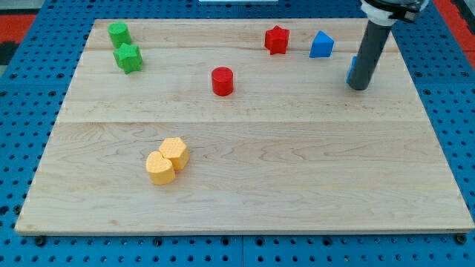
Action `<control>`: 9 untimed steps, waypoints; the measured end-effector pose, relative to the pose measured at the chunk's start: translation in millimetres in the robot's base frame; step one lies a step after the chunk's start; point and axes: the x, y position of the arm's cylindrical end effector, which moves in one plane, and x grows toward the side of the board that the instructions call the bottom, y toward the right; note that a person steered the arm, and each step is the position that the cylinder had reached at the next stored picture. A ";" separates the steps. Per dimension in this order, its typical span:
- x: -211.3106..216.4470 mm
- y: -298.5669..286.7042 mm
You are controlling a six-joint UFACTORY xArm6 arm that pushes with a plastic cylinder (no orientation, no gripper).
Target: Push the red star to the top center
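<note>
The red star (277, 39) lies near the view's top, right of centre. My tip (358, 87) stands on the board at the upper right, well to the right of the star and below it. A blue block (321, 45) lies between the star and my rod. A second blue block (351, 68) shows only as a sliver behind the rod, touching it or just beside it. A red cylinder (223, 81) sits lower left of the star.
A green cylinder (119, 33) and a green star (128, 58) sit at the upper left. Two yellow blocks, a hexagon (174, 152) and a heart (159, 168), touch at the lower left. The wooden board (297, 185) lies on a blue pegboard.
</note>
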 end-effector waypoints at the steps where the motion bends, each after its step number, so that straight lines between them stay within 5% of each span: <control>1: -4.6 19.5; 3: -72.4 -48.9; 6: -27.5 -58.7; 9: -58.5 -117.7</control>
